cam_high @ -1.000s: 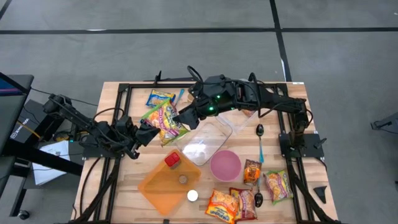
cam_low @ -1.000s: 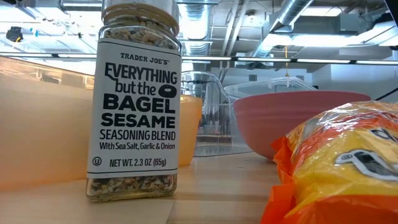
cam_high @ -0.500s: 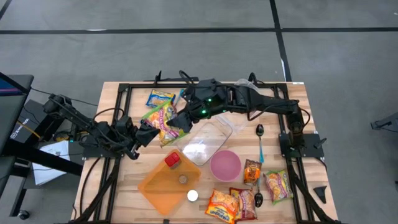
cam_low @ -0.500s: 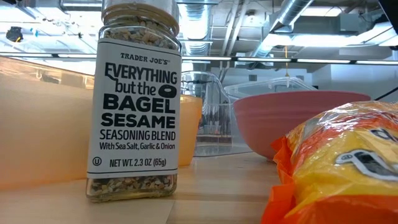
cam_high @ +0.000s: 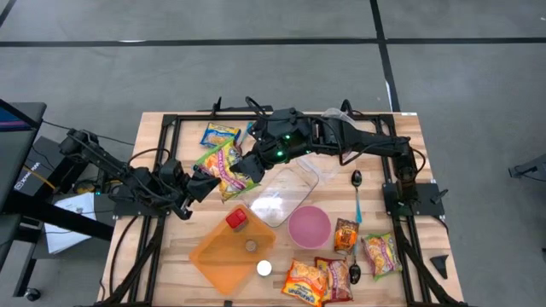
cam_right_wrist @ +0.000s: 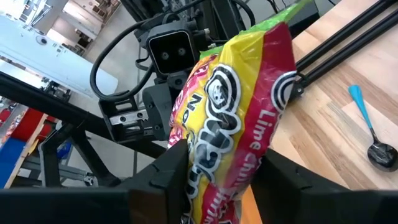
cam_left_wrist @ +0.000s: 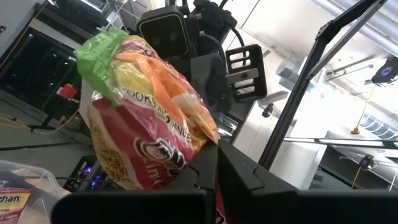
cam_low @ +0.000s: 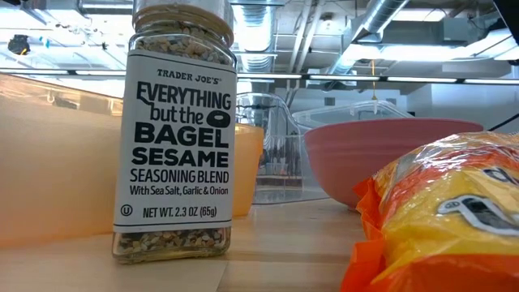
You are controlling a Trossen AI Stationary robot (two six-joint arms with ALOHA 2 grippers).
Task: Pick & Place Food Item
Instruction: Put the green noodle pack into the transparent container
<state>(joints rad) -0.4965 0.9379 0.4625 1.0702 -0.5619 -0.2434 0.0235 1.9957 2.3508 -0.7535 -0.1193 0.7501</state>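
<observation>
High view: both my left gripper (cam_high: 203,181) and right gripper (cam_high: 246,164) grip the noodle packet (cam_high: 223,167) — a handover; next, one must release.

Setting: an industrial robotics lab. Evidence: bare ducts (cam_low: 381,20) and pipes run under an open ceiling with strip lights; the floor (cam_high: 256,77) is smooth grey concrete marked with dark tape lines; the wooden desk (cam_high: 153,128) carries a black metal frame (cam_high: 171,121) with arms bolted to it; cables (cam_high: 141,158) trail off the desk's left edge.
</observation>
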